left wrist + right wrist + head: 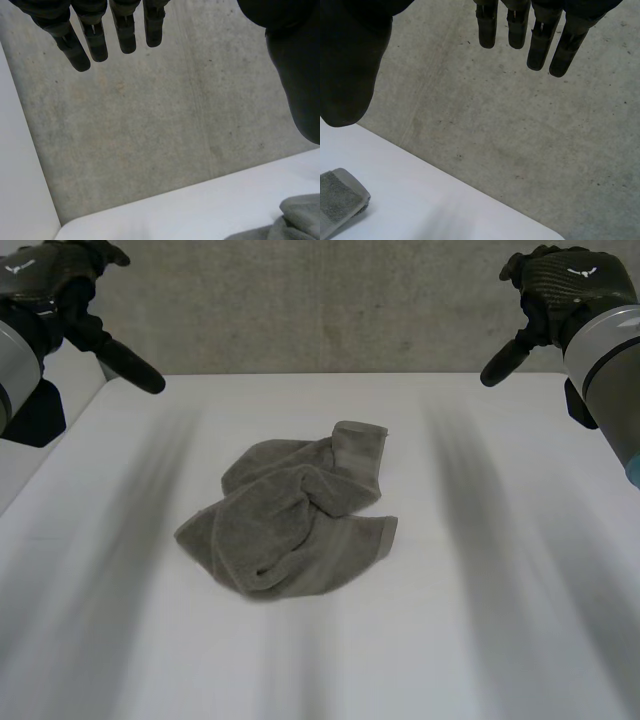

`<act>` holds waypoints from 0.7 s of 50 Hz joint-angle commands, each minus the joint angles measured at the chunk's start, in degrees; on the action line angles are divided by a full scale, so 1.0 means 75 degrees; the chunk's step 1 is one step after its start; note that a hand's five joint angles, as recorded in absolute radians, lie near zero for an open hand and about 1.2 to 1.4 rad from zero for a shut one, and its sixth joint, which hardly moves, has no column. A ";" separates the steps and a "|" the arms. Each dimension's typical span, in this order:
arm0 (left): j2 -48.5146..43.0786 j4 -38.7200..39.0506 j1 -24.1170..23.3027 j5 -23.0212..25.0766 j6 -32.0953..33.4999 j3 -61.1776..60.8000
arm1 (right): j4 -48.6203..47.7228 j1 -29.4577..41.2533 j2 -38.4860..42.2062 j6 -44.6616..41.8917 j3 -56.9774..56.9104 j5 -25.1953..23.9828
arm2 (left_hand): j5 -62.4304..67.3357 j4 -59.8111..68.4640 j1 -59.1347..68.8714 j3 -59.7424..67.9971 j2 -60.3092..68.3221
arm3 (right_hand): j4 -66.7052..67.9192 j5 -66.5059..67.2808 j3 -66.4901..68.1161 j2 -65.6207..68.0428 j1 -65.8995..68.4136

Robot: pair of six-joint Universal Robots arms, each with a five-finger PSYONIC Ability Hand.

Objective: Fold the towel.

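On white table (480, 570), crumpled grey towel (290, 520)

Setting: robotics lab test bench. A plain white table (480, 570) forms the work surface, and a bare grey concrete wall (320, 300) rises directly behind the table. The robot's left arm (12, 365) and right arm (610, 355) hang above the table's two sides. A crumpled grey towel (290, 525) lies at the table's middle.
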 commanded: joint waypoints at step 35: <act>-0.2412 0.0028 0.0526 0.1215 0.1228 -0.1009 | 0.0417 0.0394 0.2731 0.0018 -0.1435 -0.3302 | -0.0325 -0.0323 -0.0234 -0.0171 -0.0181 | -0.0558 -0.0439 -0.0462 -0.0501 -0.0397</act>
